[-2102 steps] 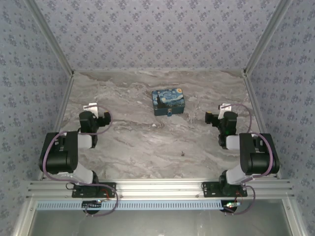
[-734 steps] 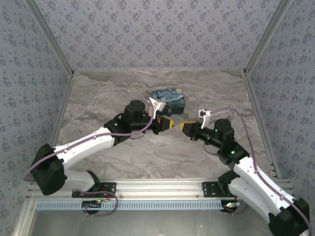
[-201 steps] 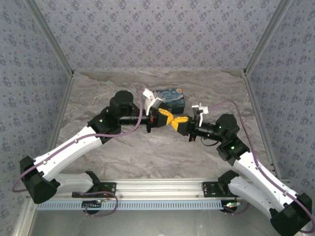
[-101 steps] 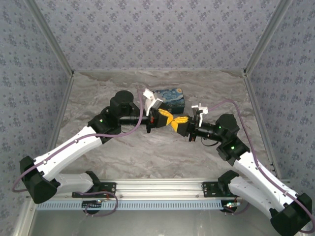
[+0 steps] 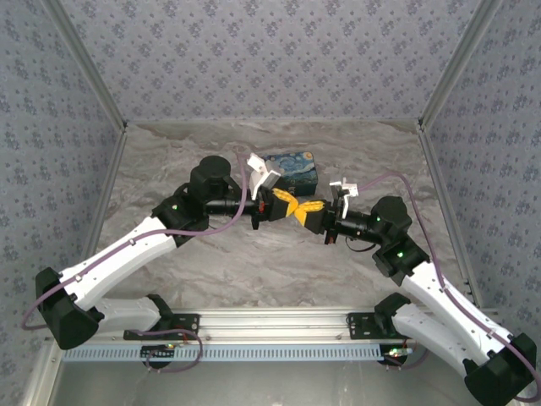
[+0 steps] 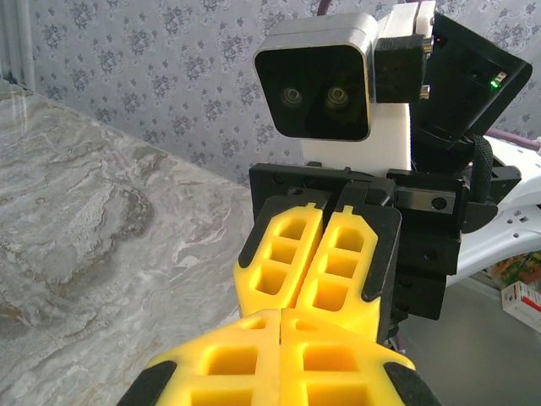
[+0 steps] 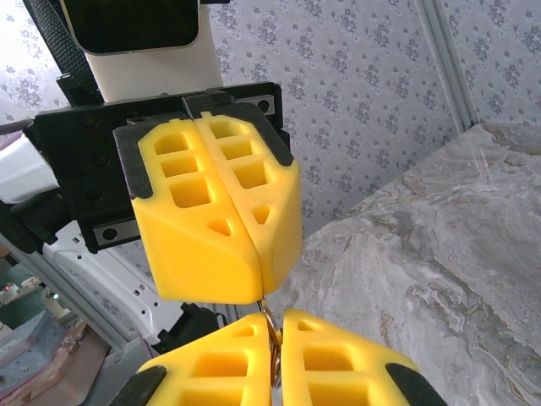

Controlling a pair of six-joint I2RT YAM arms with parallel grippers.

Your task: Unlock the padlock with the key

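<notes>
While your left fingers (image 7: pixel 194 220) hold the key, your right fingers (image 7: pixel 338 364) close on it (image 7: pixel 271 326), tips meeting above the table (image 7: pixel 439 254). Barely changed from half a second ago.

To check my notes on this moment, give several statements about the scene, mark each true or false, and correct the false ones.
1. The left tool and the right tool face each other tip to tip above the table. True.
2. The left tool's yellow fingers stand wide apart. False: they are pressed together.
3. The painted box is gripped by the right tool. False: it sits on the table beyond both tools, ungripped.
4. A thin metal piece shows between the right tool's fingers. True.
5. The right arm is folded back at its base. False: it reaches toward the table's middle.
</notes>
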